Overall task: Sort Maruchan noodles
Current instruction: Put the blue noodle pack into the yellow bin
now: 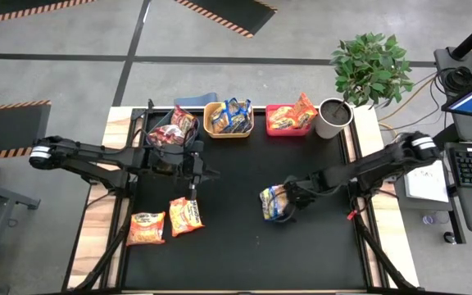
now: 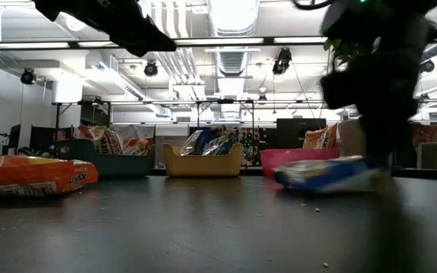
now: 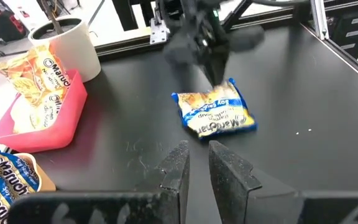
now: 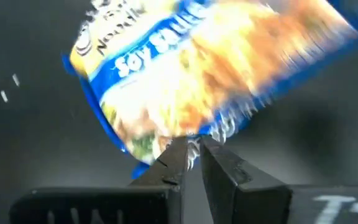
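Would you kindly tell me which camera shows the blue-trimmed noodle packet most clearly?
The left wrist view: the blue-trimmed packet lies whole and unblurred on the mat. The right wrist view shows it close but blurred, pinched at its edge; the high view shows it small; the low view, edge-on.

Blue-trim packet (image 1: 274, 202) on mat, two orange packets (image 1: 167, 221) flat

Two dark jointed arms, grey shoulder joints, blocky black fingers (image 3: 179, 168)

Grey concrete floor (image 1: 244, 74) with hazard-striped mats (image 1: 228, 15), potted plant (image 1: 371, 64), ceiling strip lights (image 2: 234, 15).
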Tool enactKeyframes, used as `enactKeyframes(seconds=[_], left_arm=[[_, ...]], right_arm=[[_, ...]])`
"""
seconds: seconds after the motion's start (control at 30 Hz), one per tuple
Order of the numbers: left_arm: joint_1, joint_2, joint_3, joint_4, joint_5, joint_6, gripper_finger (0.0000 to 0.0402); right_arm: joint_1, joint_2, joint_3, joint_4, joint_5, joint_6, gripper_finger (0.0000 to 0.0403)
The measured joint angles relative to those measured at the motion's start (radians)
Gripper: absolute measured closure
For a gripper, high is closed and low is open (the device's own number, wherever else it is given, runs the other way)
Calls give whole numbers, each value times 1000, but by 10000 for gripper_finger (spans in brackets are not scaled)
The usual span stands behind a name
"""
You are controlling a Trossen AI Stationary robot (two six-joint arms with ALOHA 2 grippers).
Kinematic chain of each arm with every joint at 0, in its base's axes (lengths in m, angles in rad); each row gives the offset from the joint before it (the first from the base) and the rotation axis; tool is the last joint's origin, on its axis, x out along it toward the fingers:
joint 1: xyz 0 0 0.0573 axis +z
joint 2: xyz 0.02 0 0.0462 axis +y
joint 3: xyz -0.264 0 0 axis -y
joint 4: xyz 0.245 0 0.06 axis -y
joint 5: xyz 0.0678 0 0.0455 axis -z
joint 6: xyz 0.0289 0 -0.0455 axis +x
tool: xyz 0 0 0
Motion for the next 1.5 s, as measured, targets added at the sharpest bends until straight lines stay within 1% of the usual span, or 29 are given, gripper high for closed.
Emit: enactKeyframes(seconds=[0.07, 0.17, 0.23, 0.27, 0.3, 0.37, 0.43, 0.53, 0.63, 0.73, 0.8, 0.9, 1.0, 1.1, 1.23, 1.37, 1.5], left_arm=[[0, 0, 0, 0, 0, 0, 358], [0, 0, 0, 6, 0, -4, 358], [0, 0, 0, 8, 0, -5, 358], [0, 0, 0, 9, 0, -5, 358], [0, 0, 0, 9, 0, -6, 358], [0, 0, 0, 5, 0, -23, 358], [0, 0, -2, -35, 0, -50, 358], [0, 0, -19, -147, 2, -77, 358], [0, 0, -76, -166, 2, -121, 358], [0, 0, -168, -86, 19, -166, 358], [0, 0, -234, 0, 41, -182, 358], [0, 0, -319, 140, 45, -210, 358], [0, 4, -367, 285, 45, -234, 359], [0, 43, -372, 345, 45, -241, 362], [0, 162, -341, 381, 49, -263, 363], [-2, 293, -301, 379, 77, -267, 363], [-2, 366, -270, 368, 95, -264, 363]], right_arm=[[-11, 86, 0, 173, 22, -31, 369], [-42, 212, 19, 482, 40, -127, 369], [-64, 277, 50, 675, 84, -178, 369], [-75, 299, 72, 738, 103, -198, 369], [-89, 313, 96, 764, 108, -227, 369], [-113, 320, 143, 719, 89, -310, 369], [-135, 314, 190, 610, 81, -355, 369], [-169, 292, 251, 429, 75, -361, 369], [-200, 282, 279, 324, 76, -363, 369], [-225, 280, 277, 330, 78, -367, 369], [-241, 278, 270, 332, 79, -374, 369], [-262, 284, 258, 352, 83, -347, 369], [-281, 286, 254, 375, 83, -333, 369], [-305, 288, 253, 388, 52, -310, 365], [-336, 289, 253, 397, 3, -308, 333], [-350, 289, 250, 398, -48, -312, 278], [-348, 304, 243, 406, -89, -320, 219]])
